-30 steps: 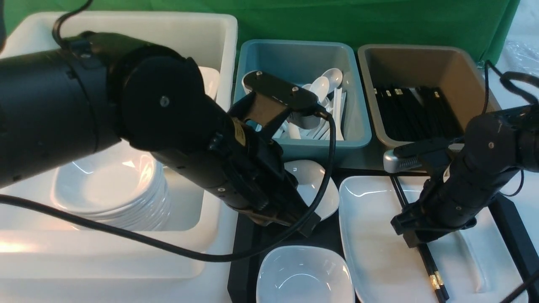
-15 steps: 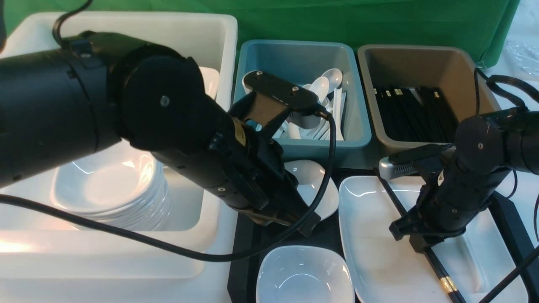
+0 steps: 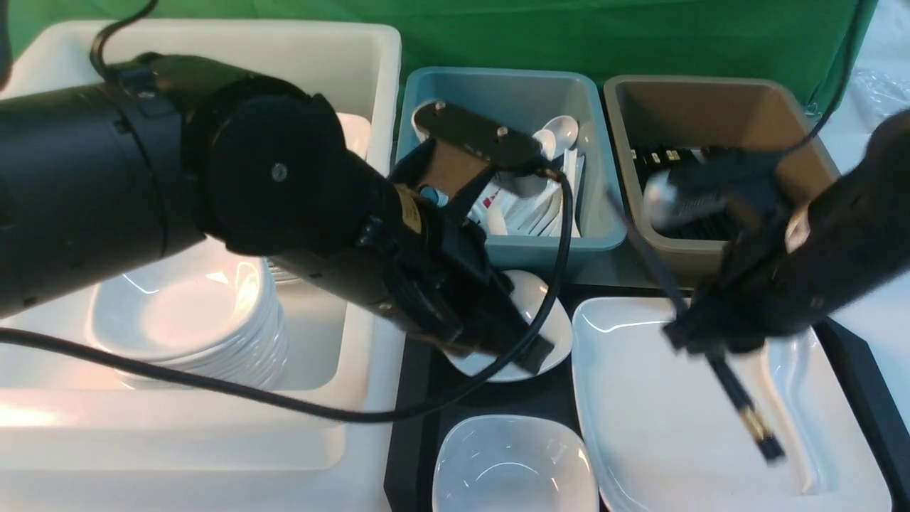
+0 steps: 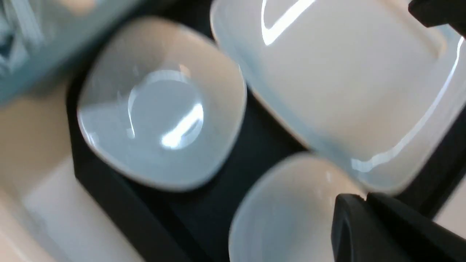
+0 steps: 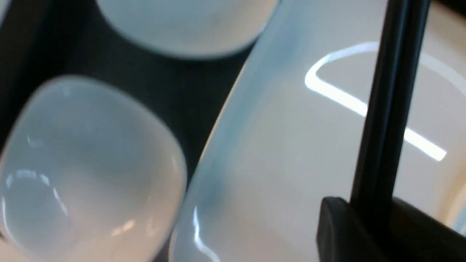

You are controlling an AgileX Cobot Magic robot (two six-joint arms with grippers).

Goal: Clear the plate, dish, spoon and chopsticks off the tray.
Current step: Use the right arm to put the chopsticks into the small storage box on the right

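Left of the tray (image 3: 409, 441), a white tub (image 3: 355, 64) holds a stack of white dishes (image 3: 185, 313), presumably where cleared crockery goes. Over the tray's left half hangs the left gripper (image 3: 537, 359). Its jaws are pressed together with nothing visible between them, poised above the near edge of the far dish (image 3: 530, 302). A second dish (image 3: 512, 466) sits at the tray's near edge. Beyond the tray stand a blue bin (image 3: 498, 99) of white spoons (image 3: 561, 131) and a brown bin (image 3: 711, 107) of stored chopsticks (image 3: 665, 153), so each kind has its own home. A white spoon shows on the tray itself. The plate (image 3: 661, 441) fills the tray's right half. Above it the right gripper (image 3: 704, 341) has its jaws narrowed on the chopsticks (image 3: 743, 409). They are pinched near mid-length, so they hang tilted with the gold-banded ends lowest, clear of the plate. They are likely bound for the brown bin.
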